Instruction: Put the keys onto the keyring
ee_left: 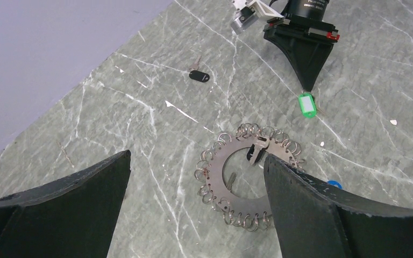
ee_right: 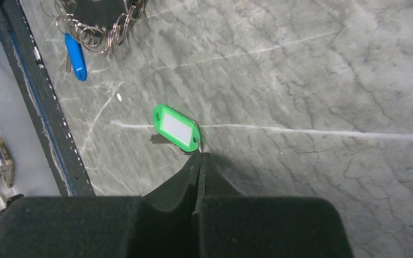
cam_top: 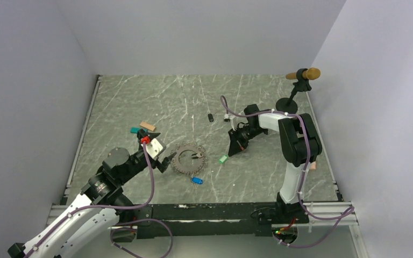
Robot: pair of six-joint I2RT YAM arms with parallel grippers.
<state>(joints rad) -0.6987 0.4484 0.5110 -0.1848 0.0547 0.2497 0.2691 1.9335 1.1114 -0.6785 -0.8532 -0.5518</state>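
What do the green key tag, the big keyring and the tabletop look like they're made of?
green key tag: probably plastic, with a bright, smooth green frame around a white label window.
keyring: apparently metal, a flat grey plate with a dull sheen, fringed by shiny wire rings.
tabletop: looks like grey-green marble with white veins, though it may be a printed laminate.

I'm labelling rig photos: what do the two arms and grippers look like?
The left arm and right arm both have white links and black joints, with a purple cable running along each. The left gripper and right gripper have matte black fingers, broad at the base and tapering to the tips. A small red part sits by the left wrist.
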